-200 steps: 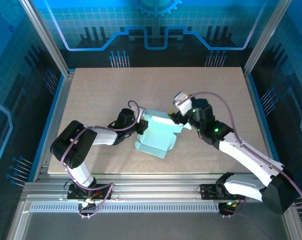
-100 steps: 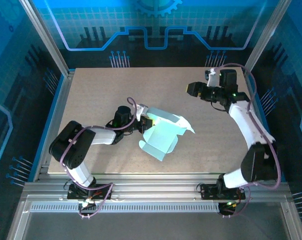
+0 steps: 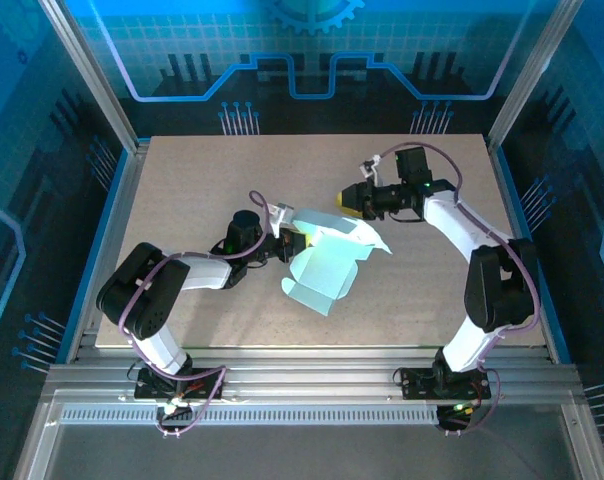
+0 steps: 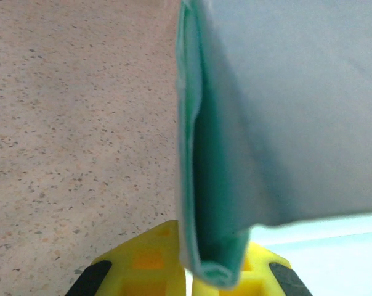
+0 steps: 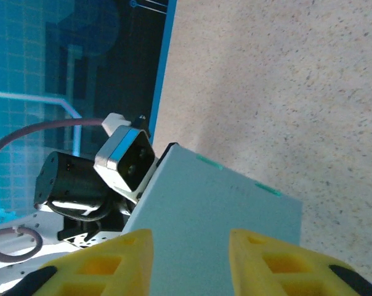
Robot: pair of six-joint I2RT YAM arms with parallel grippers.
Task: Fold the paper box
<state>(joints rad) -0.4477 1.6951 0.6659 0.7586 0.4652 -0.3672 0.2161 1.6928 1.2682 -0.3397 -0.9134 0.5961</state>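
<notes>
The paper box is a pale mint card sheet lying partly folded at the table's middle, with one panel raised. My left gripper is shut on the sheet's left edge. In the left wrist view a doubled fold of the paper box is pinched between the yellow fingers of the left gripper. My right gripper hovers just above the box's far edge. In the right wrist view it is open, and the box's flat panel lies beyond the gap, untouched.
The speckled beige table ends in metal rails at the near edge. Aluminium posts and blue panels stand round it. The left arm's wrist camera sits just behind the raised panel.
My right arm pulled away to the far right corner, then swung back to the box's far edge, with its jaws narrower than before. The box's raised flap shifted slightly. The left gripper kept its hold.
</notes>
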